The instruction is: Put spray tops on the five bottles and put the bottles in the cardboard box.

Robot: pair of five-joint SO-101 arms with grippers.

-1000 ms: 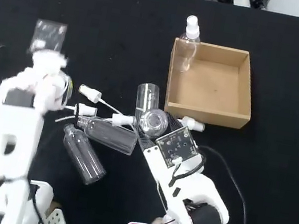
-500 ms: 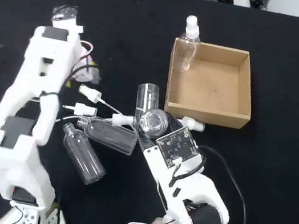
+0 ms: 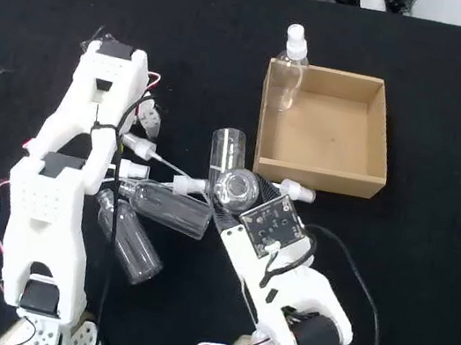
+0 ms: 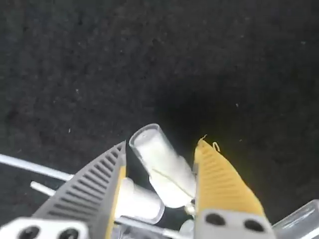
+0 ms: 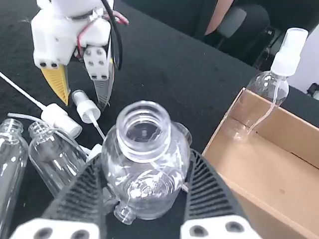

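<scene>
Surveying left to right, I log a left gripper over a loose spray top and a right gripper holding a bottle.
On the black table point(image 3: 452, 131), the left gripper point(image 4: 162, 144) points down with its fingers spread either side of a spray top point(image 4: 164, 172) that lies flat; I see no pinch on it. Just beside it lie a second spray top point(image 3: 128, 171), a lying bottle point(image 3: 169, 206) and another lying bottle point(image 3: 130, 244), both uncapped. The right gripper point(image 5: 145, 157) is clamped on an open-necked bottle point(image 5: 144, 169), held tipped well over near the cardboard box point(image 3: 319, 177). A capped bottle point(image 3: 287, 75) stands in the box's far left corner.
</scene>
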